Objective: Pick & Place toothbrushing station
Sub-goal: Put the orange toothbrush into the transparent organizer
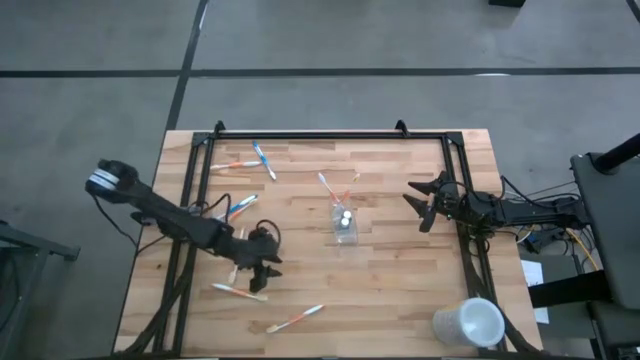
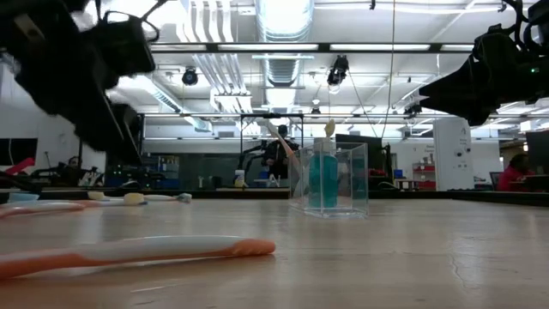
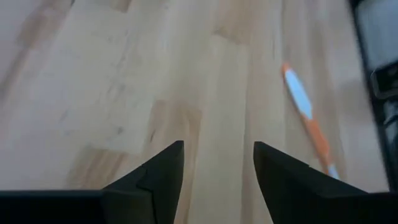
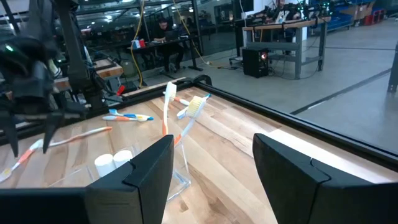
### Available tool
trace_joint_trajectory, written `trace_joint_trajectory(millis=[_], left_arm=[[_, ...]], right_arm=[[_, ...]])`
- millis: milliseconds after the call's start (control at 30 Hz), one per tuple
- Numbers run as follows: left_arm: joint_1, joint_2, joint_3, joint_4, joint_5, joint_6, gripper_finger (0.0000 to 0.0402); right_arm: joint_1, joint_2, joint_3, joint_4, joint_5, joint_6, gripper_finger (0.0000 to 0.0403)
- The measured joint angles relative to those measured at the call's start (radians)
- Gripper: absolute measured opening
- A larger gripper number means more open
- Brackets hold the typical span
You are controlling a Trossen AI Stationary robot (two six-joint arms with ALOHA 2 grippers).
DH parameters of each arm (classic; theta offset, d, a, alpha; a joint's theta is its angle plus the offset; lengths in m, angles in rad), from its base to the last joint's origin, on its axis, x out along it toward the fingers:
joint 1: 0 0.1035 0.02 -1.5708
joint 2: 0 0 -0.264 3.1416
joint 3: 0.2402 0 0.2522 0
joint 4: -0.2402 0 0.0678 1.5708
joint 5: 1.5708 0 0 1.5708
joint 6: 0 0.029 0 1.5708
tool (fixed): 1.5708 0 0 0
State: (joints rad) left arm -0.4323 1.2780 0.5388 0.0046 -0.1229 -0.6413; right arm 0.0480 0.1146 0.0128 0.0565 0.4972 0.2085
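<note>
At lower left of the high view, an orange-and-white toothbrush (image 1: 240, 291) is seen lying near-horizontal just below the left tool (image 1: 262, 270), whose fingers are spread and empty. The right tool (image 1: 420, 203), likewise open, is farther off, right of the clear cup (image 1: 344, 226).

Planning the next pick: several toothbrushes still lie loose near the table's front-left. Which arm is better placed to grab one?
Probably the left: its gripper hovers open, empty, just above an orange-and-white toothbrush. The right gripper waits beyond the clear cup.

Bare table (image 1: 400, 285) lies between the clear cup (image 1: 345, 226) mid-table and the white cup (image 1: 468, 323) at the near right corner.
</note>
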Motion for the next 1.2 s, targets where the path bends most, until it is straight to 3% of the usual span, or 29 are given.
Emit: trace_joint_trajectory(millis=[133,267,500,733,1200], left_arm=[[-0.019,-0.008,0.176,-0.321,-0.011,0.033,0.0198],[-0.072,0.009,0.269,-0.445,-0.014,0.025,0.0198],[-0.166,0.078,0.245,-0.454,-0.019,-0.067,0.0197],[-0.223,0.133,0.206,-0.439,0.079,-0.031,0.0197],[-0.248,0.141,0.046,-0.221,0.105,-0.013,0.0197]], right_arm=[[0.0,0.0,0.0,0.0,0.0,0.0,0.0215],[0.0,0.0,0.0,0.0,0.0,0.0,0.0215],[0.0,0.0,0.0,0.0,0.0,0.0,0.0215],[0.0,0.0,0.0,0.0,0.0,0.0,0.0215],[0.0,0.0,0.0,0.0,0.0,0.0,0.0215]])
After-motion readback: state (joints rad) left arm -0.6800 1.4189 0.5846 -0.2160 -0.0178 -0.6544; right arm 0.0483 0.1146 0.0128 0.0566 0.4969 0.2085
